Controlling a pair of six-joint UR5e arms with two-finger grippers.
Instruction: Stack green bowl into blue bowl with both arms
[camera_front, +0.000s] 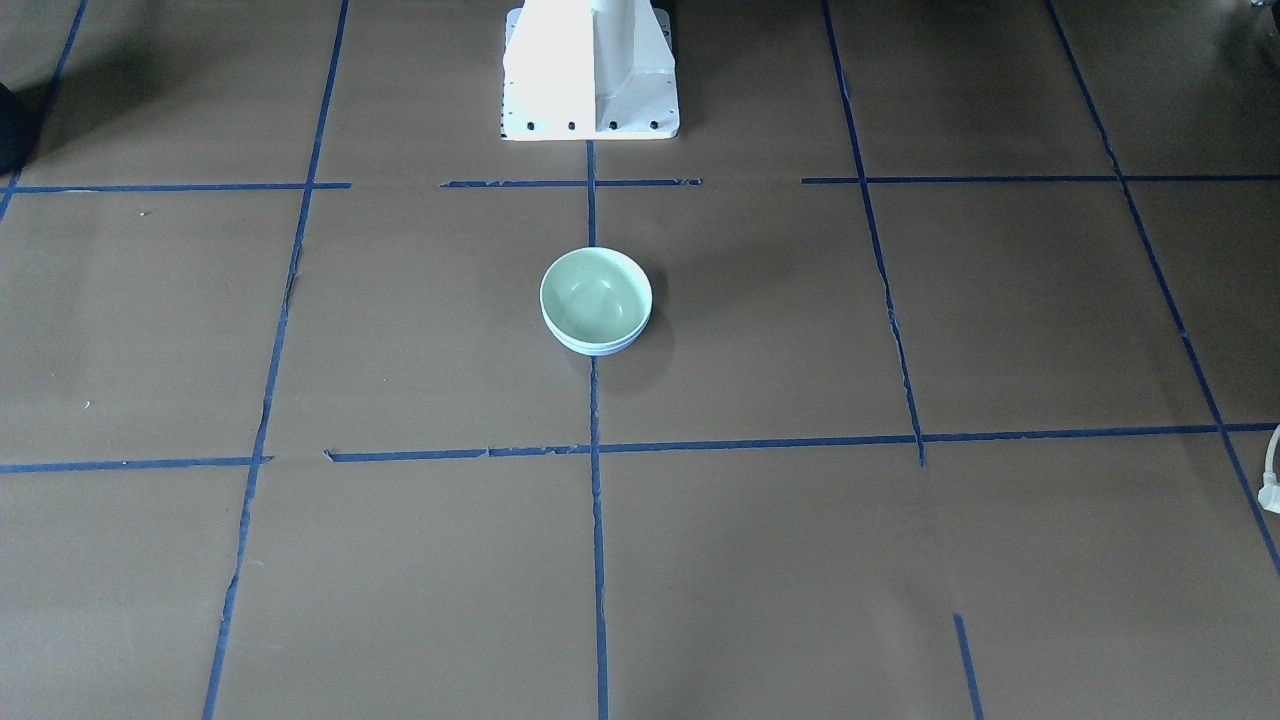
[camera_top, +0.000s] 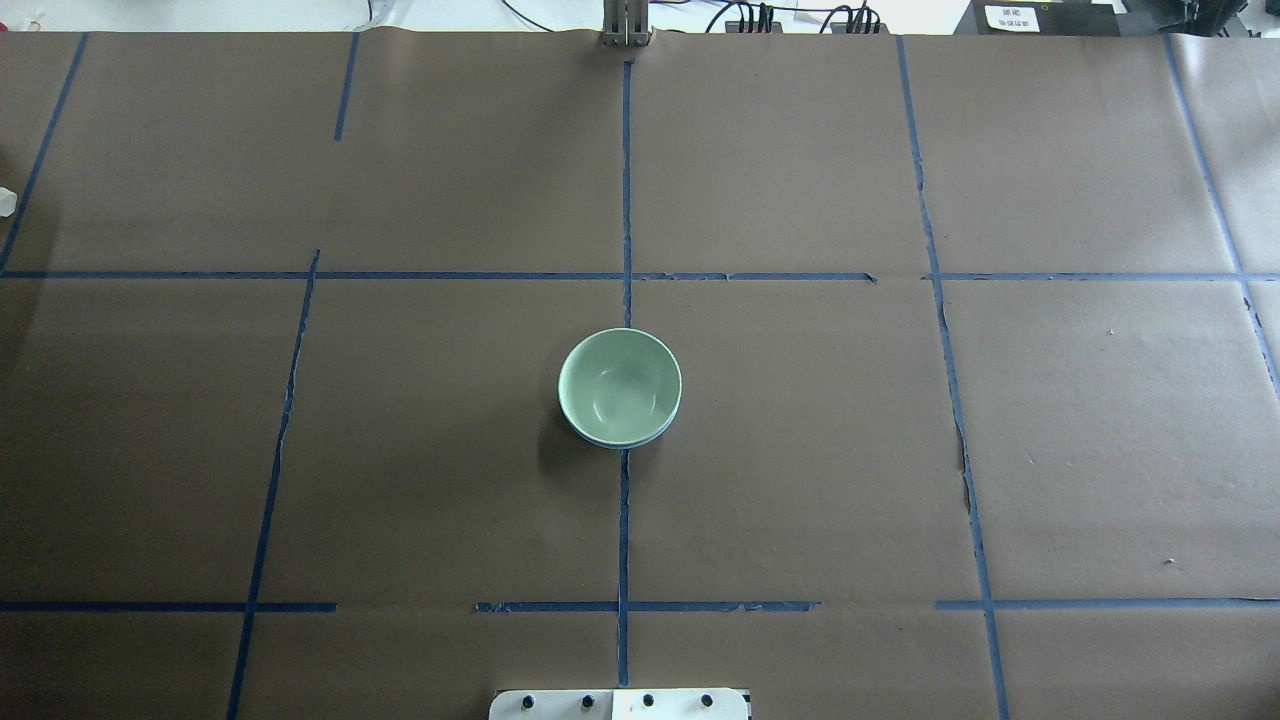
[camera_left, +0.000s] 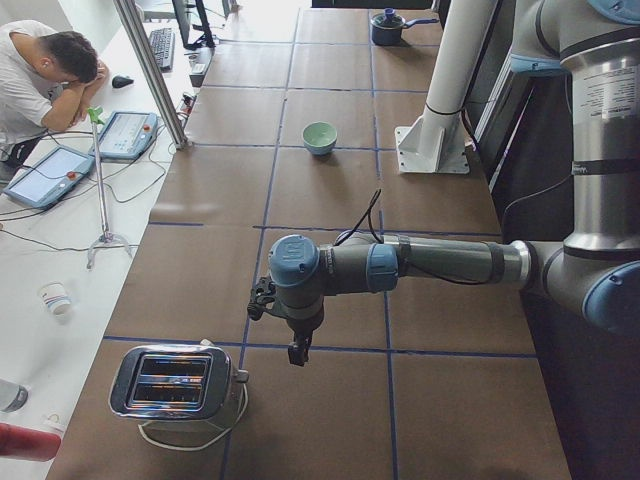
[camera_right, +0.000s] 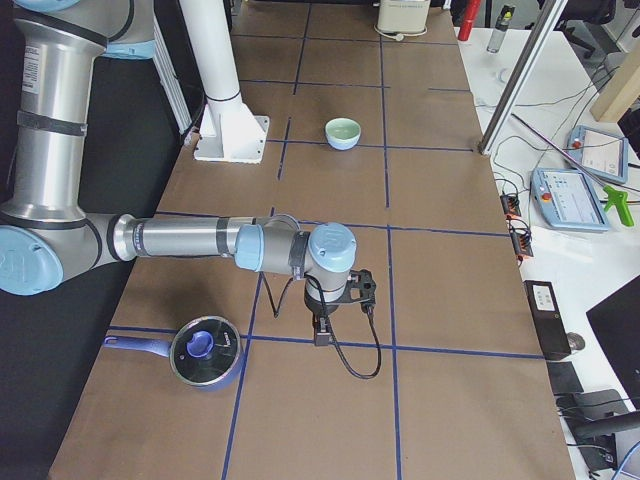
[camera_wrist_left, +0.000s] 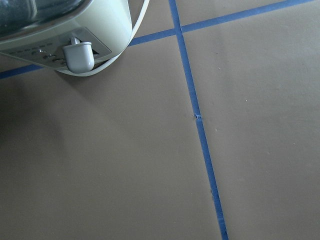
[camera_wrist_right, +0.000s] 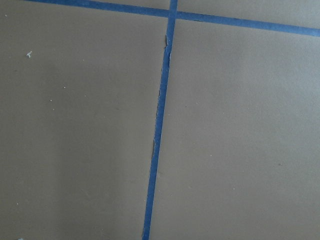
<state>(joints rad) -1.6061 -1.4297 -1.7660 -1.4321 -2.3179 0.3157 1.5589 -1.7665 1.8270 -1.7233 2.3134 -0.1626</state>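
You have two bowls on the bench (camera_top: 400, 450), one green and one blue, and two arms, one toaster and one lidded saucepan. From the robot's left to its right, you see the left arm (camera_left: 440, 262) stretched out level over the bench, with its jaws hanging just beside the silver toaster (camera_left: 172, 382). Then come the stacked bowls in the middle, in front of the white pedestal (camera_front: 590, 70). Last is the right arm (camera_right: 190, 240), also stretched out level, with its jaws hanging near the blue saucepan (camera_right: 205, 352). The green bowl (camera_top: 620, 385) is round, smooth and pale mint, plain inside with a soft sheen, and it sits upright, nested in the blue bowl (camera_front: 600, 349). Of the blue one you see only a thin pale periwinkle rim showing under the green rim on one side. The pair rests on the long blue tape line (camera_top: 624, 520) that runs down the centre of the bench, between the two cross lines. Both sets of jaws are well apart from the bowls, each out towards its own end of the bench, and neither touches them. Only the side cameras show the jaws, and from those you cannot tell whether either pair is spread or pressed together. The wrist views show only brown bench, blue tape and a corner of the toaster.
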